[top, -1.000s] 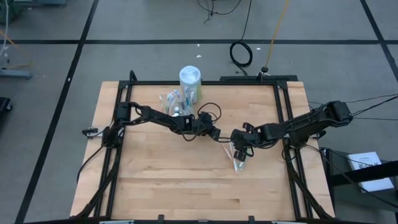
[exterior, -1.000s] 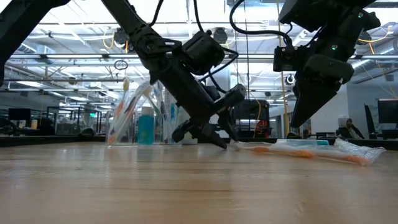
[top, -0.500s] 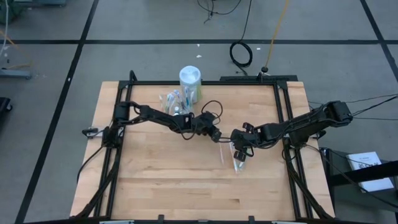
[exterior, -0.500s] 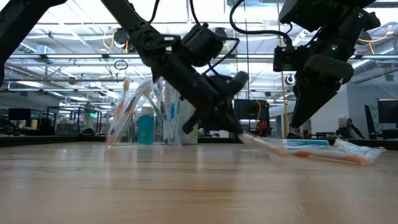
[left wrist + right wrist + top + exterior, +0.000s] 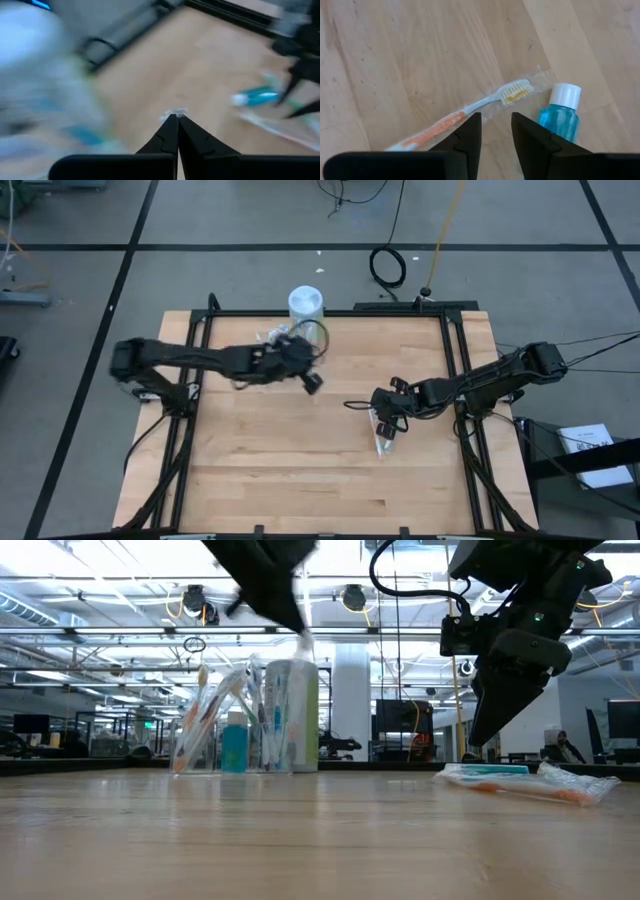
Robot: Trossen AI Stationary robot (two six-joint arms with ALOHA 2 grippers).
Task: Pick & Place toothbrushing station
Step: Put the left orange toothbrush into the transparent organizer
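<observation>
A clear cup (image 5: 278,340) (image 5: 215,730) holding several wrapped toothbrushes and a teal tube stands at the table's far side. My left gripper (image 5: 312,383) (image 5: 295,620) (image 5: 176,116) hangs high beside it, shut on a pale wrapped toothbrush. Right of the table's middle, my right gripper (image 5: 385,420) (image 5: 478,735) (image 5: 496,117) hovers open. Below it an orange-handled wrapped toothbrush (image 5: 470,110) and a small teal tube with a white cap (image 5: 561,117) lie flat on the wood. These also show in the low view as a heap (image 5: 510,783). My left gripper pinches the toothbrush's clear wrapper (image 5: 176,111) between its two fingertips; blur hides which part of the brush this is. The fingers slant downward. A pale end (image 5: 302,638) hangs just below them, lifted clear of the table.
A taller white-capped canister with a green label (image 5: 307,305) (image 5: 297,715) stands right behind the cup. A black frame rail (image 5: 330,313) runs round the table. Bare wood (image 5: 300,470) fills the near half.
My left gripper shut on a wrapped toothbrush lying at the table's middle. It then rose steeply and drew back toward the cup at the far left, rolling its wrist. The toothbrush went up with it, clear of the wood. My right arm kept still.
</observation>
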